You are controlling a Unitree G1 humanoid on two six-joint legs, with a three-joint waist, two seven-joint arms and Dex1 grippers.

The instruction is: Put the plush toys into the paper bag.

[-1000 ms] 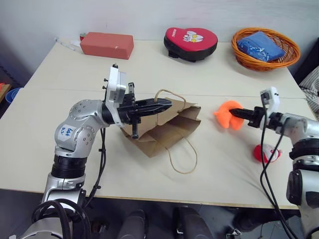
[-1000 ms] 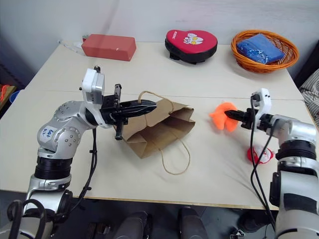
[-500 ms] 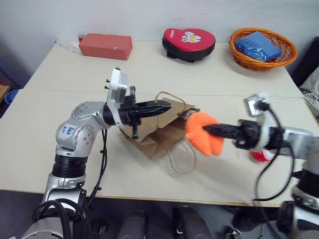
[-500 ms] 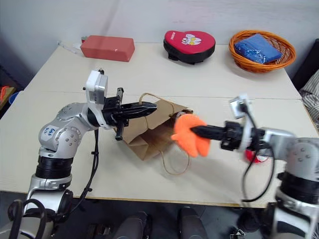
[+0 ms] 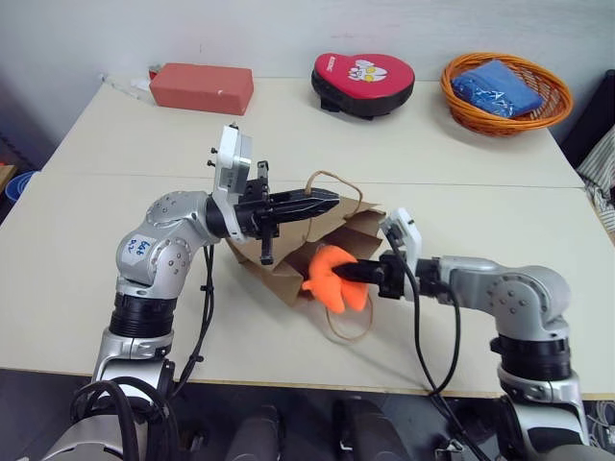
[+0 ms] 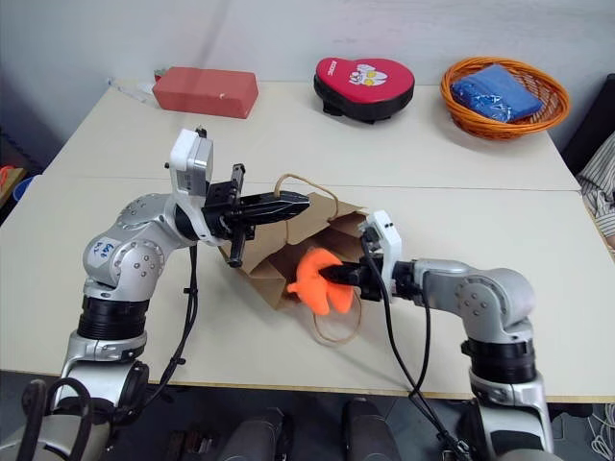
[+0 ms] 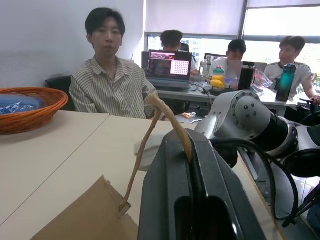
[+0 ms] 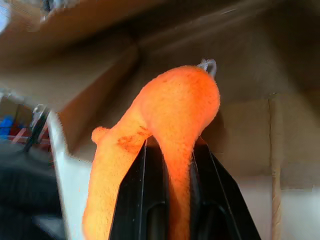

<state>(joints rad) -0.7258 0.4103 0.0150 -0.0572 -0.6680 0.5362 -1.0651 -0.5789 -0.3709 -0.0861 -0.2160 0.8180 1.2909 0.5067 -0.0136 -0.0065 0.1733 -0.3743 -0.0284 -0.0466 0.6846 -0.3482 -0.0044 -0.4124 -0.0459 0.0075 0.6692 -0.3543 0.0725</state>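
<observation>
Right wrist view: the right tool (image 8: 170, 150) pinches the orange plush toy (image 8: 165, 130) at the paper bag (image 8: 240, 115) mouth.

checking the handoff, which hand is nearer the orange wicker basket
Right. The right hand, clamping the orange plush toy at the paper bag mouth, sits on the side of the basket. The left hand, pinching the bag's handle, sits slightly farther away.

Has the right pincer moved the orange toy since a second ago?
Yes. The right pincer has carried the orange plush toy leftward across the table, away from the wicker basket, to the paper bag mouth.
</observation>
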